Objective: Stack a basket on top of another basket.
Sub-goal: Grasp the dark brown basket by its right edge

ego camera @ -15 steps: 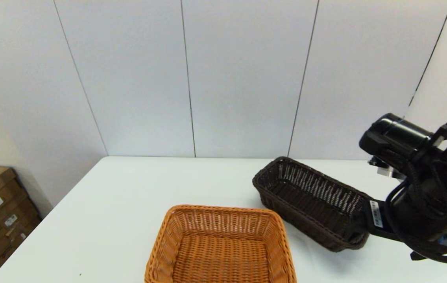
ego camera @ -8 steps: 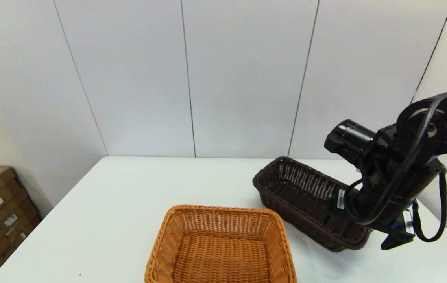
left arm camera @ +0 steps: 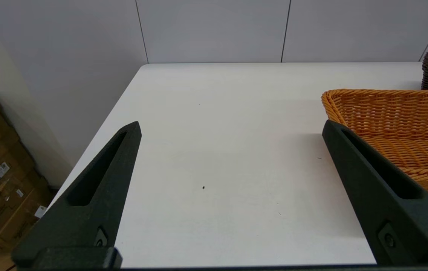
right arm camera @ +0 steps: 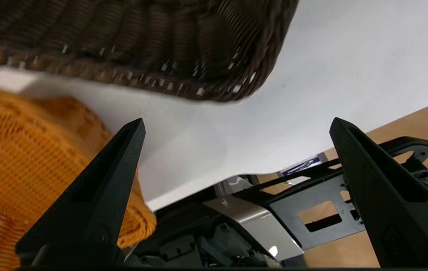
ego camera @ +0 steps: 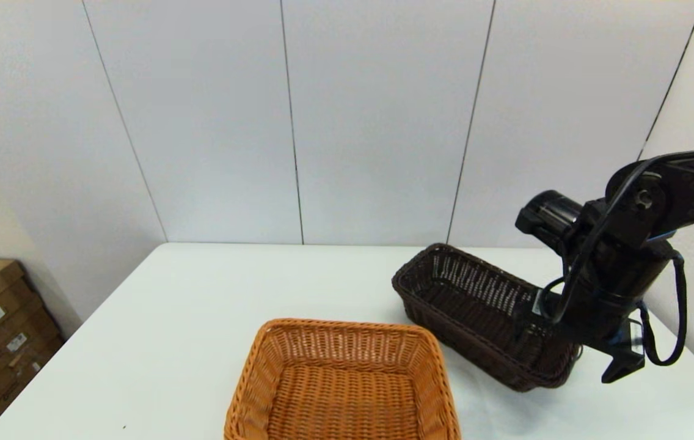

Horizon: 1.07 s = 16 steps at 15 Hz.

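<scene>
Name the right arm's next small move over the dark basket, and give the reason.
Probably lower the right tool so its open fingers straddle the near rim of the dark brown woven wicker basket. The fingers are spread and hold nothing, and that basket sits on the white table beside the orange-tan woven wicker basket.

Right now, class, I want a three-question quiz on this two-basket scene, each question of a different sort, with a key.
1. True or false: the dark brown basket already sits on the orange-tan basket.
2. Which gripper is at the dark brown basket? A. left gripper B. right gripper
3. Fill in: both baskets stand on the white ____.

Key:
1. False; they stand apart, side by side.
2. B; its fingers are spread wide, holding nothing. The left gripper, also open, hangs over bare table beside the orange-tan basket.
3. table
</scene>
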Available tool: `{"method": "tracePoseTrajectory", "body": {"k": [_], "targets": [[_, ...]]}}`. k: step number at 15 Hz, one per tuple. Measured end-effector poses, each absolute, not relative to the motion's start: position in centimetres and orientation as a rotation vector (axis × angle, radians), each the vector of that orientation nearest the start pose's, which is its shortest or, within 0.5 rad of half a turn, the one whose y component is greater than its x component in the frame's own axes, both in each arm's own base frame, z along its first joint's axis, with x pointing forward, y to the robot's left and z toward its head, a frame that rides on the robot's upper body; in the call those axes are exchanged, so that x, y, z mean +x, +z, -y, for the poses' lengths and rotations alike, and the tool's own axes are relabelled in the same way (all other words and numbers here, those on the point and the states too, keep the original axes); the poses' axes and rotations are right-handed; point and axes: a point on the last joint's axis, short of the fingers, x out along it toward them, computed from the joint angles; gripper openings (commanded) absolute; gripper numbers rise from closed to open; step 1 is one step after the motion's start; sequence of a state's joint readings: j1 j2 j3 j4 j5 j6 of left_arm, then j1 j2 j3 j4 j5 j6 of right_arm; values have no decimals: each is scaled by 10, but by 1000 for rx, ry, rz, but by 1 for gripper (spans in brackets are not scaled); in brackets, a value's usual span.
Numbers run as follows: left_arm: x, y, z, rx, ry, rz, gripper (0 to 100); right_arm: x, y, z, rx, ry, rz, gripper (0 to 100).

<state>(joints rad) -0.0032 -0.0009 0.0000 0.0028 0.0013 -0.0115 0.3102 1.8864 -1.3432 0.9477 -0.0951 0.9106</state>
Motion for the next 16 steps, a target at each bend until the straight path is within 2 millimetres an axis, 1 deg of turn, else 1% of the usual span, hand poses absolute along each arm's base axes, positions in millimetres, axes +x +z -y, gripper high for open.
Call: {"method": "tracePoseTrajectory", "body": {"k": [5, 8, 13, 16], "targets": [[-23, 75, 0, -12, -2, -2, 100, 293, 145, -66, 461, -516, -1391, 100], [-23, 75, 0, -11, -3, -2, 100, 299, 134, -56, 480, -542, -1395, 100], [-23, 75, 0, -11, -2, -2, 100, 305, 108, -50, 491, -531, -1376, 100], [-23, 75, 0, -11, -2, -2, 100, 310, 100, -46, 511, -532, -1365, 100]]}}
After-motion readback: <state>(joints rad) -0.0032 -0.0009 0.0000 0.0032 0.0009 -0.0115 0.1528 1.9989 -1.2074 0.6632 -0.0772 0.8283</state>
